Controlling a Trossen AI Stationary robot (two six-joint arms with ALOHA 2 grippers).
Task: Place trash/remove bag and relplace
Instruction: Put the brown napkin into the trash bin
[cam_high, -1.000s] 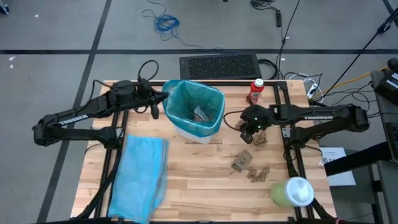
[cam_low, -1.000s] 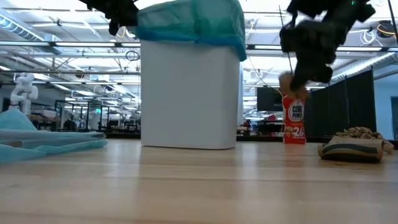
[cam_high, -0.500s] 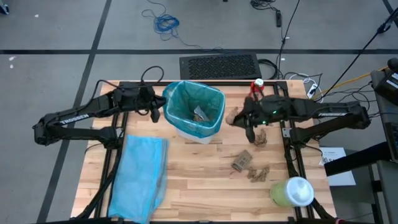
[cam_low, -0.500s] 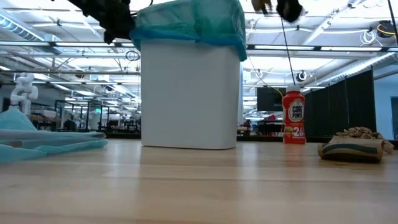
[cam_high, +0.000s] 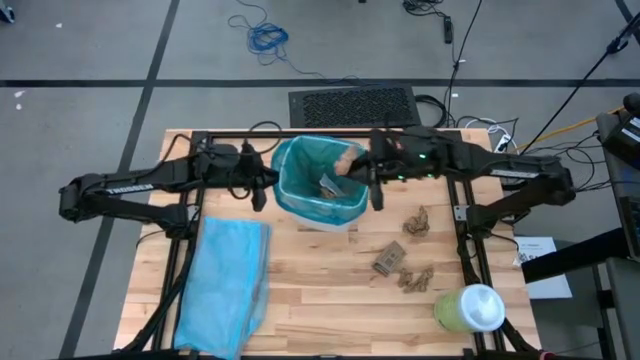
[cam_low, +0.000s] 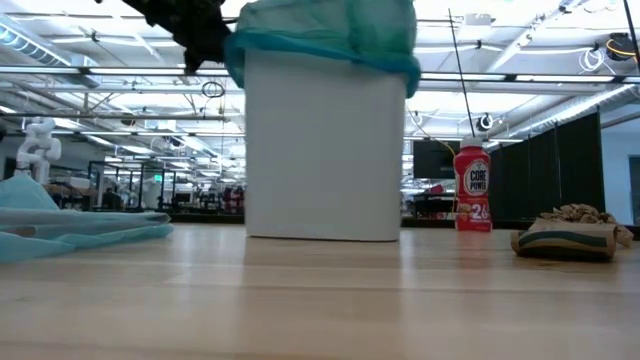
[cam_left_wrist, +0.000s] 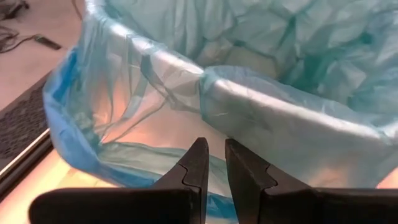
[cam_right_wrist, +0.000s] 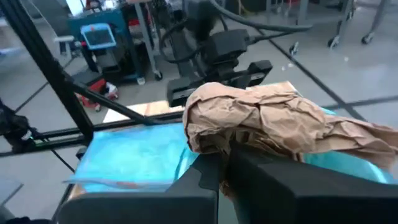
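My right gripper (cam_high: 352, 168) hangs over the right rim of the white rectangular bin (cam_low: 322, 150), fingers clamped on a crumpled brown paper scrap (cam_right_wrist: 273, 124). In the right wrist view that scrap bulges out above my dark fingers (cam_right_wrist: 280, 180), and beyond it lie the pale sky-blue plastic bag (cam_right_wrist: 134, 158) and my other arm.

My left gripper (cam_high: 258, 190) sits just at the left side of the bin, up by its rim. Its two fingers (cam_left_wrist: 198, 167) stand a narrow slit apart with nothing between them, pointing at the teal-green translucent liner (cam_left_wrist: 261, 106) folded over the rim, close to a fold of it; I cannot tell if they touch it.

Inside the liner, seen from above, one brown scrap (cam_high: 327, 184) already lies at the bottom. More brown paper scraps (cam_high: 416, 223) wait on the wooden table (cam_high: 330, 300) to the right of the bin: one just right of it, a flatter piece (cam_high: 388, 259) nearer, and a small cluster (cam_high: 416, 279) beside that. The sky-blue bag is spread flat at the near left. A pale-green container with a white top (cam_high: 470, 308) stands at the near right corner, and a red bottle (cam_low: 472, 189) stands far right behind the bin.
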